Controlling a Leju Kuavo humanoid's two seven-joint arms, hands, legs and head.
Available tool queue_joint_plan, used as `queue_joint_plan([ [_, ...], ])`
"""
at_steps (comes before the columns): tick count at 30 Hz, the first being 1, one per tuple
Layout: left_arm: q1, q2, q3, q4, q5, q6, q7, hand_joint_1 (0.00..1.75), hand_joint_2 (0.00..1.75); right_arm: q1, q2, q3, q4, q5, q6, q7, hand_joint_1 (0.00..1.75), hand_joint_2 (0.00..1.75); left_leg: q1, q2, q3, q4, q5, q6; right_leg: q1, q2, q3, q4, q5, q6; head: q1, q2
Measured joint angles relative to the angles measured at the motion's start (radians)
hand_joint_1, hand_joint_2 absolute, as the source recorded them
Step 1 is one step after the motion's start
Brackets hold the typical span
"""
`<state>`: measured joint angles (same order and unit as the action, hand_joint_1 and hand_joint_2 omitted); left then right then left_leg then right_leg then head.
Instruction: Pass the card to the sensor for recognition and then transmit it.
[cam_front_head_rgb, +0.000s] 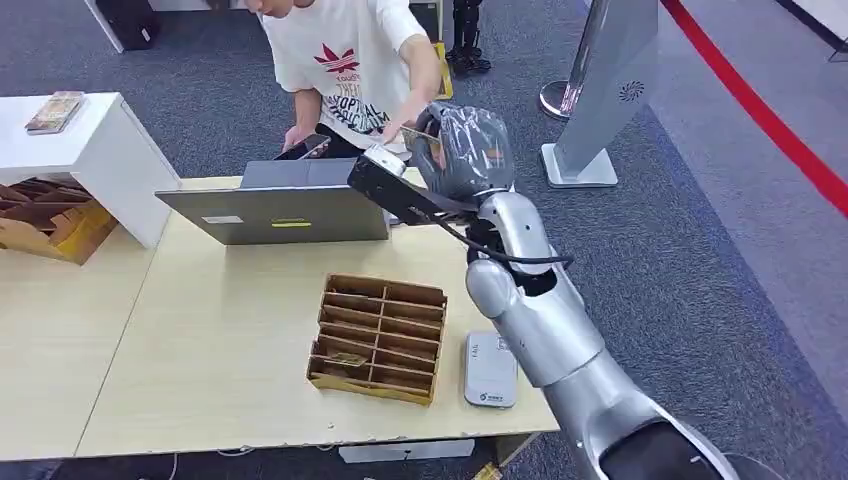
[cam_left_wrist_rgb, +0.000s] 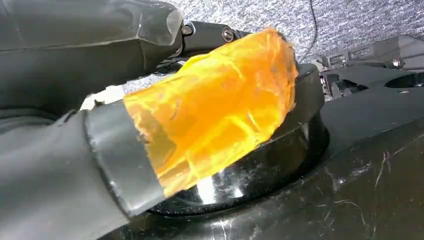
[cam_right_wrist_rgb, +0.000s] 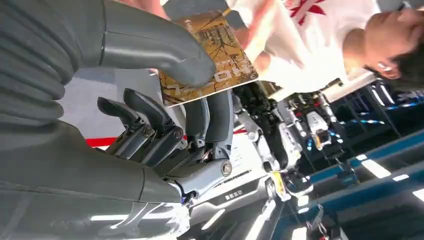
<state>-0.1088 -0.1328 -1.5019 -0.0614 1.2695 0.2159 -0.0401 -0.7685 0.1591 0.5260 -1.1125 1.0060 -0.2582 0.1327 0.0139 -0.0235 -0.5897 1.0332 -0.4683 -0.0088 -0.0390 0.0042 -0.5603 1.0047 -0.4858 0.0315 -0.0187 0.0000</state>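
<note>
Grey thumb and dark fingers of our right hand (cam_right_wrist_rgb: 170, 100) pinch the card (cam_right_wrist_rgb: 210, 60), held out past the table's (cam_front_head_rgb: 200, 350) far edge. At twelve o'clock a person (cam_front_head_rgb: 350, 60) reaches toward it. Our left hand's (cam_left_wrist_rgb: 100, 120) state we cannot tell.

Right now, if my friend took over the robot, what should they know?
Right hand: pinches the card between thumb and fingers, held out over the table's far edge toward the person, whose hand is at it.
Left hand: hangs by the robot's body; cannot tell if it is open.
Sensor: on the table, beside the cardboard organizer.
Left to do: let go once the person grips it.
</note>
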Motion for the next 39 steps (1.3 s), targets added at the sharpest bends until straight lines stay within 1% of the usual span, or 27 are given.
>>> queue_joint_plan([
  [3, -0.001, 0.002, 0.000, -0.003, -0.003, -0.002, 0.004, 0.00, 0.00, -0.022, 0.009, 0.002, 0.043, 0.011, -0.001, 0.002, 1.75, 1.75, 0.000, 0.000, 0.000, 0.000, 0.000, 0.000, 0.000, 0.000, 0.000, 0.000, 0.000, 0.000, 0.000, 0.000],
  [4, -0.001, 0.002, 0.000, -0.004, -0.003, -0.002, 0.005, 0.00, 0.00, -0.024, 0.011, 0.002, 0.052, 0.012, -0.001, 0.002, 0.10, 1.75, 0.000, 0.000, 0.000, 0.000, 0.000, 0.000, 0.000, 0.000, 0.000, 0.000, 0.000, 0.000, 0.000, 0.000],
  [5, -0.001, 0.002, 0.000, -0.005, -0.003, -0.003, 0.005, 0.00, 0.00, -0.026, 0.014, 0.002, 0.061, 0.013, 0.000, 0.002, 0.00, 1.75, 0.000, 0.000, 0.000, 0.000, 0.000, 0.000, 0.000, 0.000, 0.000, 0.000, 0.000, 0.000, 0.000, 0.000],
  [6, -0.001, 0.002, 0.000, -0.005, -0.003, -0.003, 0.006, 0.00, 0.00, -0.026, 0.016, 0.003, 0.069, 0.013, 0.001, 0.002, 0.00, 1.75, 0.000, 0.000, 0.000, 0.000, 0.000, 0.000, 0.000, 0.000, 0.000, 0.000, 0.000, 0.000, 0.000, 0.000],
  [7, -0.001, 0.002, 0.000, -0.005, -0.002, -0.003, 0.006, 0.00, 0.00, -0.027, 0.017, 0.004, 0.076, 0.008, 0.008, 0.002, 0.00, 0.00, 0.000, 0.000, 0.000, 0.000, 0.000, 0.000, 0.000, 0.000, 0.000, 0.000, 0.000, 0.000, 0.000, 0.000],
  [10, -0.001, 0.002, 0.000, -0.005, 0.005, -0.006, 0.006, 0.00, 0.00, -0.027, 0.024, 0.004, 0.093, -0.030, 0.060, -0.012, 0.00, 0.00, 0.000, 0.000, 0.000, 0.000, 0.000, 0.000, 0.000, 0.000, 0.000, 0.000, 0.000, 0.000, 0.000, 0.000],
  [13, -0.001, 0.002, 0.000, -0.005, 0.015, -0.008, 0.006, 0.00, 0.00, -0.021, 0.031, 0.007, 0.102, -0.078, 0.090, -0.041, 0.00, 0.00, 0.000, 0.000, 0.000, 0.000, 0.000, 0.000, 0.000, 0.000, 0.000, 0.000, 0.000, 0.000, 0.000, 0.000],
  [15, -0.001, 0.002, 0.000, -0.005, 0.024, -0.008, 0.006, 0.00, 0.00, -0.006, 0.039, 0.010, 0.101, -0.124, 0.114, -0.064, 0.00, 0.00, 0.000, 0.000, 0.000, 0.000, 0.000, 0.000, 0.000, 0.000, 0.000, 0.000, 0.000, 0.000, 0.000, 0.000],
  [18, -0.001, 0.002, 0.000, -0.005, 0.042, -0.010, 0.005, 0.00, 0.00, 0.031, 0.049, 0.018, 0.074, -0.227, 0.171, -0.100, 0.00, 0.00, 0.000, 0.000, 0.000, 0.000, 0.000, 0.000, 0.000, 0.000, -0.001, 0.000, 0.000, 0.000, 0.000, 0.000],
  [24, -0.001, 0.002, 0.000, -0.005, 0.047, -0.010, 0.005, 0.00, 0.00, 0.064, 0.058, 0.027, 0.032, -0.257, 0.186, -0.107, 0.00, 0.00, 0.000, 0.000, -0.001, 0.000, 0.000, 0.000, 0.000, 0.000, -0.001, 0.000, 0.000, 0.000, 0.000, 0.000],
  [25, -0.001, 0.002, 0.000, -0.005, 0.048, -0.010, 0.004, 0.00, 0.00, 0.066, 0.058, 0.028, 0.028, -0.276, 0.197, -0.111, 0.00, 0.00, 0.000, 0.000, -0.001, 0.000, 0.000, 0.000, 0.000, 0.000, -0.001, 0.000, 0.000, 0.000, 0.000, 0.000],
  [26, 0.000, 0.002, 0.000, -0.005, 0.054, -0.010, 0.001, 0.00, 0.00, 0.070, 0.058, 0.028, 0.021, -0.333, 0.234, -0.124, 0.00, 0.00, 0.000, 0.000, 0.000, 0.000, 0.000, 0.000, 0.000, 0.000, -0.001, 0.000, 0.000, 0.000, 0.000, 0.000],
  [27, 0.000, 0.002, 0.000, -0.005, 0.061, -0.011, -0.006, 0.00, 0.00, 0.080, 0.060, 0.028, 0.006, -0.436, 0.296, -0.139, 0.00, 0.00, 0.000, 0.000, 0.000, 0.000, 0.000, 0.000, 0.000, 0.000, -0.001, 0.000, 0.000, 0.000, 0.000, 0.000],
  [30, 0.002, 0.002, 0.000, -0.005, 0.062, -0.010, -0.022, 0.00, 0.00, 0.129, 0.051, 0.045, -0.071, -0.874, 0.569, -0.177, 0.00, 0.00, 0.000, 0.000, -0.001, 0.000, 0.000, 0.000, 0.000, 0.000, -0.002, 0.000, 0.000, 0.000, 0.000, 0.000],
  [31, 0.002, 0.003, 0.000, -0.005, 0.060, -0.009, -0.028, 0.00, 0.00, 0.145, 0.034, 0.064, -0.104, -1.016, 0.651, -0.204, 0.00, 0.00, 0.000, 0.000, -0.001, 0.000, 0.000, 0.000, 0.000, 0.000, -0.002, 0.000, 0.000, 0.000, 0.000, 0.000],
  [32, 0.002, 0.004, 0.000, -0.005, 0.060, -0.009, -0.034, 0.00, 0.00, 0.162, 0.009, 0.085, -0.142, -1.136, 0.715, -0.243, 0.00, 0.00, 0.001, -0.001, -0.001, 0.000, 0.000, 0.000, 0.000, -0.001, -0.002, -0.001, -0.001, 0.000, 0.000, 0.000],
  [33, 0.003, 0.004, 0.000, -0.005, 0.063, -0.008, -0.040, 0.00, 0.00, 0.186, -0.020, 0.104, -0.182, -1.228, 0.763, -0.283, 0.00, 0.00, 0.001, -0.001, -0.001, 0.000, -0.001, 0.001, 0.000, -0.001, -0.002, -0.001, -0.001, 0.000, 0.000, 0.000],
  [34, 0.004, 0.003, 0.000, -0.005, 0.069, -0.007, -0.047, 0.00, 0.00, 0.223, -0.048, 0.117, -0.230, -1.297, 0.794, -0.316, 0.00, 0.00, 0.001, -0.001, -0.001, 0.000, -0.001, 0.000, 0.000, -0.001, -0.001, -0.001, -0.001, 0.000, 0.000, 0.000],
  [36, 0.006, 0.002, 0.000, -0.005, 0.080, -0.007, -0.050, 0.00, 0.00, 0.295, -0.083, 0.133, -0.307, -1.384, 0.832, -0.357, 0.00, 0.00, 0.000, 0.001, -0.002, 0.000, -0.003, 0.000, 0.000, 0.001, -0.002, -0.001, -0.001, 0.000, 0.001, 0.000],
  [38, 0.006, 0.002, 0.000, -0.005, 0.086, -0.006, -0.051, 0.00, 0.00, 0.347, -0.107, 0.148, -0.352, -1.423, 0.857, -0.377, 0.00, 0.00, 0.000, 0.004, 0.000, 0.000, -0.003, 0.000, 0.000, 0.003, -0.003, -0.002, -0.001, 0.000, 0.000, 0.000],
  [39, 0.006, 0.000, 0.000, -0.005, 0.092, -0.006, -0.052, 0.00, 0.00, 0.399, -0.130, 0.152, -0.400, -1.447, 0.865, -0.391, 0.00, 0.00, 0.000, 0.002, 0.000, 0.000, -0.004, 0.001, 0.000, 0.001, -0.002, -0.002, -0.003, 0.002, 0.001, 0.000],
])
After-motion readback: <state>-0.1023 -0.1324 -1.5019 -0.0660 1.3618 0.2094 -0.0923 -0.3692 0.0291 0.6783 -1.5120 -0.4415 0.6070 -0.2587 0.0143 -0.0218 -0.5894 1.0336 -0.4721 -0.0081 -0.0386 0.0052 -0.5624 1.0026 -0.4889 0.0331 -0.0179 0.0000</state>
